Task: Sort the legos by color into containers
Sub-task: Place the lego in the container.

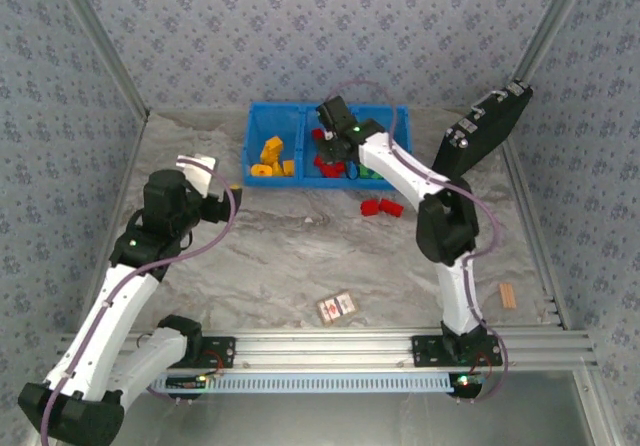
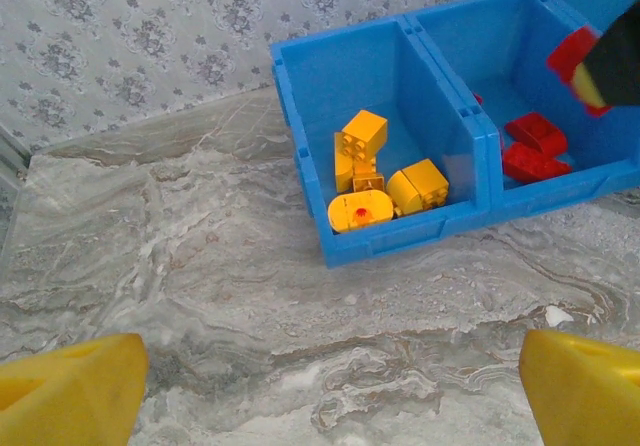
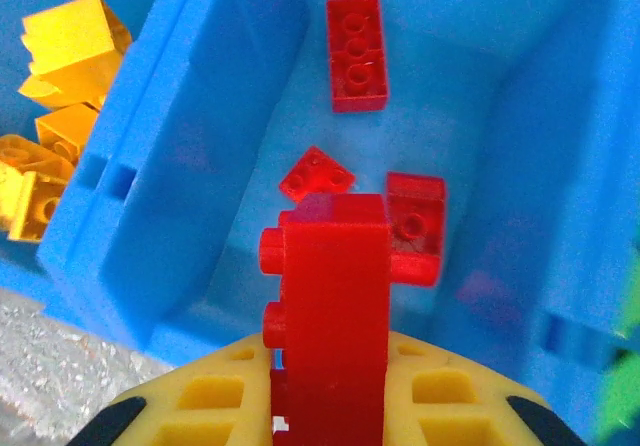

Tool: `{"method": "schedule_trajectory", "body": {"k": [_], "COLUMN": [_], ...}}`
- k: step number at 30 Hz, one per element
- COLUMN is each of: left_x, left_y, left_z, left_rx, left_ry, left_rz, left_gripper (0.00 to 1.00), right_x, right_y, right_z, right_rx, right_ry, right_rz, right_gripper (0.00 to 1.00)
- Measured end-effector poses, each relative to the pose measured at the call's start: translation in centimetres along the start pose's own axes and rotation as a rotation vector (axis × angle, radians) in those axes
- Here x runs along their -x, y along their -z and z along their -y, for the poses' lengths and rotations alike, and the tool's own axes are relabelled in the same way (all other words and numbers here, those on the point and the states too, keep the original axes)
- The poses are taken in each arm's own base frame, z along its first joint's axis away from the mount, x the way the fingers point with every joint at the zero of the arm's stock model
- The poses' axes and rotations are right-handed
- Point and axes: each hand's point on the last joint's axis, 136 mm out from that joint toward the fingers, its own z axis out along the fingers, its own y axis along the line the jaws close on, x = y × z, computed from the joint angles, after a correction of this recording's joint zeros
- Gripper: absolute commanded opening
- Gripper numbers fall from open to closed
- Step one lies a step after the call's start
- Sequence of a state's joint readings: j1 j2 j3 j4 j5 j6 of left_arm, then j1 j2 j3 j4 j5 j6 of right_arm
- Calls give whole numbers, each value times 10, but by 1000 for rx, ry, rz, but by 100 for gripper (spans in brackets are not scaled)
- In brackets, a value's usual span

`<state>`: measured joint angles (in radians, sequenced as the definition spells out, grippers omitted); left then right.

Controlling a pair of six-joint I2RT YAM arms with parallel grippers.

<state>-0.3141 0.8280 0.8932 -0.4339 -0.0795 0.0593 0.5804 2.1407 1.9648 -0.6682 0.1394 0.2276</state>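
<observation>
Right claw point(image 3: 330, 401) clamped on red brick point(image 3: 335, 296). Brick long axis in line with fingers, pointing into middle compartment point(image 3: 450, 96) of blue bin point(image 3: 190, 156), directly above loose red bricks point(image 3: 356, 54). Left claw point(image 2: 328, 391) wide open, empty, well short of bin.

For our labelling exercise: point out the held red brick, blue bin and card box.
held red brick point(image 3: 335, 296), right wrist view, front face.
blue bin point(image 2: 400, 238), left wrist view, near wall.
card box point(image 1: 337, 307), top view, top face.

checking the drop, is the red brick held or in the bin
Held: the right hand is shut on the red brick above the bin.
</observation>
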Motion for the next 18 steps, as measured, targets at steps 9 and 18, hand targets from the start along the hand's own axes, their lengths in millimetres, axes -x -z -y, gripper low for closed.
{"method": "schedule_trajectory", "body": {"k": [9, 18], "left_x": [1, 16], "left_y": [3, 14], "left_z": [-1, -3], "left_rx": [5, 4], "left_ry": [0, 28], "left_rz": [0, 21], "left_gripper": [96, 96], "right_x": [5, 8], "right_y": [-48, -49], "right_z": [-3, 7], "right_rx": [18, 40], "right_ry": [-1, -13], "right_rz": [-31, -35], "right_gripper": [28, 45]}}
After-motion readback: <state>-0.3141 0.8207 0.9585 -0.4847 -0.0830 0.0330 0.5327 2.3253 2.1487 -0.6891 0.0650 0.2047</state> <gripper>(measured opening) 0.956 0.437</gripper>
